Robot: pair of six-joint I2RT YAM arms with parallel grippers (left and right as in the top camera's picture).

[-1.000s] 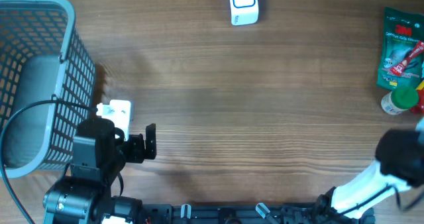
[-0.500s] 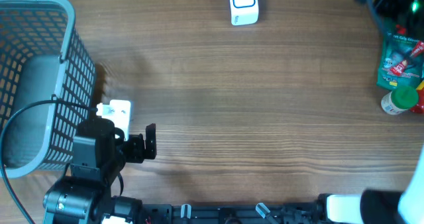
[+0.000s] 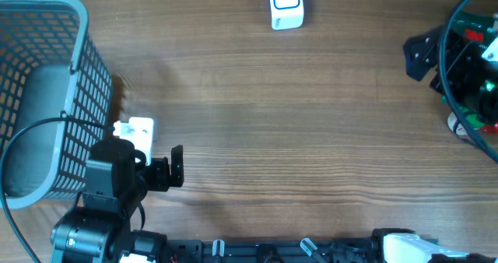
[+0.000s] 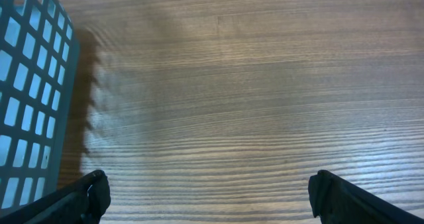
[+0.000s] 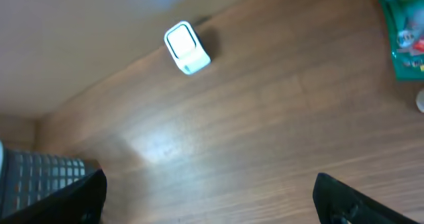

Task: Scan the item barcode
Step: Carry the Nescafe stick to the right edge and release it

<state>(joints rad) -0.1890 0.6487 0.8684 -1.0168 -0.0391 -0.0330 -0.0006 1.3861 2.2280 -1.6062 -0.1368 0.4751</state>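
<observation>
Reach favoured your right end effector (image 5: 209, 184): jaws wide and empty, it hung over the table (image 3: 311, 138) at the far right. The green packet (image 5: 404, 32) lay just to its right, long axis running away from the base. Your left end effector (image 4: 209, 184), also open, sat well apart beside the basket (image 3: 47, 99). The barcode scanner (image 3: 285, 5) stood at the far edge.

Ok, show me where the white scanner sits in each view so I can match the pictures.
Overhead: the white scanner sits at the top edge, just right of centre.
Left wrist: not in view.
Right wrist: in the upper part, left of centre, seen at a tilt.
Shared landmark: the grey basket, at the left edge overhead, the left edge in the left wrist view and bottom left in the right wrist view.
</observation>
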